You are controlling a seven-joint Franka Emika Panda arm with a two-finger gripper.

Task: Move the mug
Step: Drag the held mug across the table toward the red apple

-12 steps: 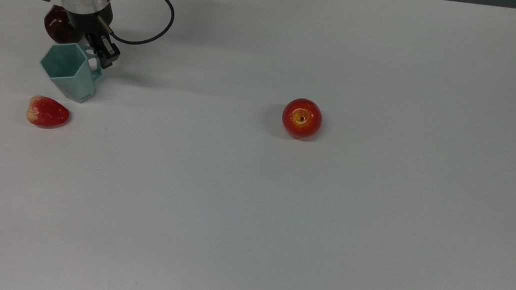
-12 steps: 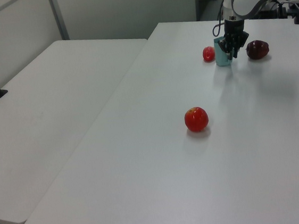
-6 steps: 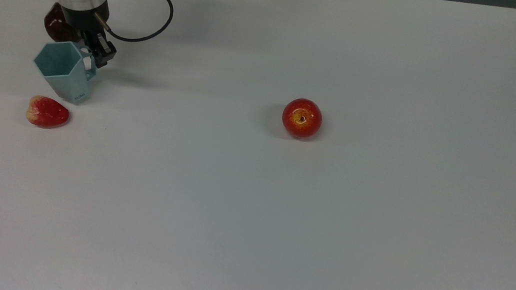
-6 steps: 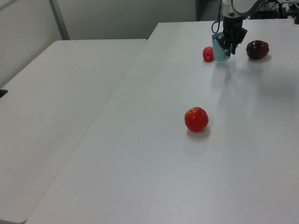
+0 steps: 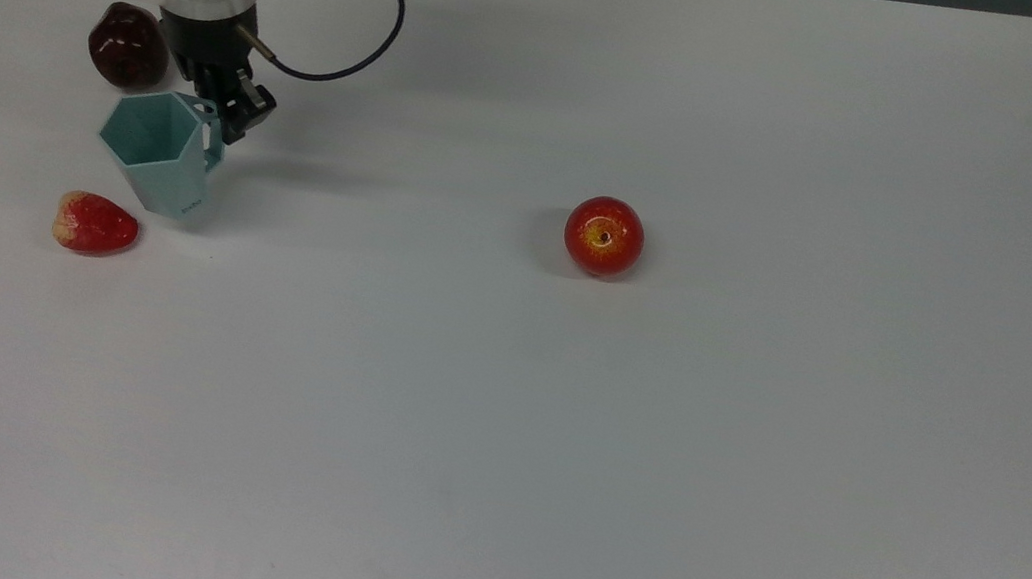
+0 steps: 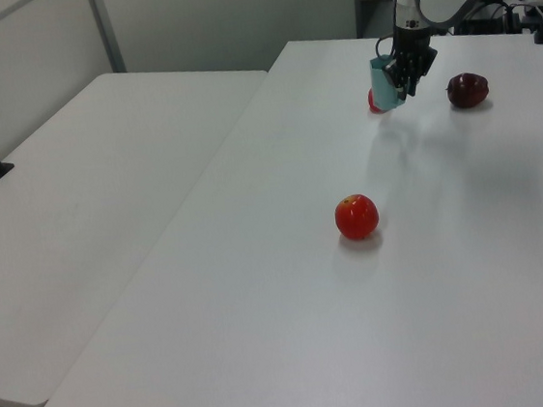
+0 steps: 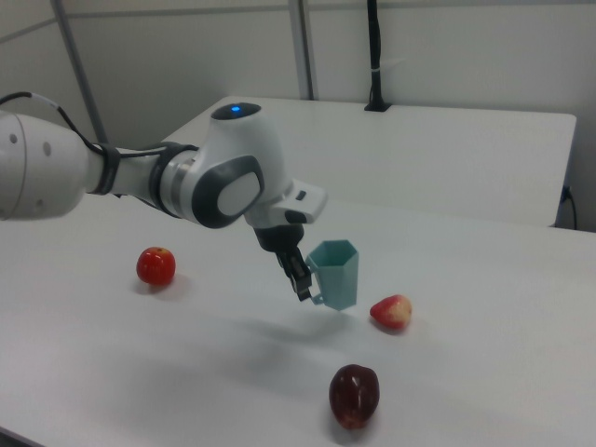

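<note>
Teal mug (image 5: 157, 150) (image 6: 383, 93) (image 7: 336, 273): six-sided, upright, lifted clear of the white table (image 5: 655, 450), its shadow on the surface beneath in the right view. Gripper (image 5: 233, 110) (image 6: 404, 73) (image 7: 303, 277): fingers pinched on the mug's thin handle. Dark red fruit (image 5: 127, 45) (image 6: 467, 90) (image 7: 354, 395): near the mug, apart. Strawberry-like fruit (image 5: 95, 224) (image 7: 392, 312): on the table near the mug. Red apple (image 5: 603, 235) (image 6: 356, 217) (image 7: 155, 265): mid-table, well apart from the rest.

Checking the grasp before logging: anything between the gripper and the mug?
Nothing visible. The gripper is shut on the mug's handle, with the mug lifted off the table. The dark red fruit and the red-and-cream fruit sit beside it, apart.
</note>
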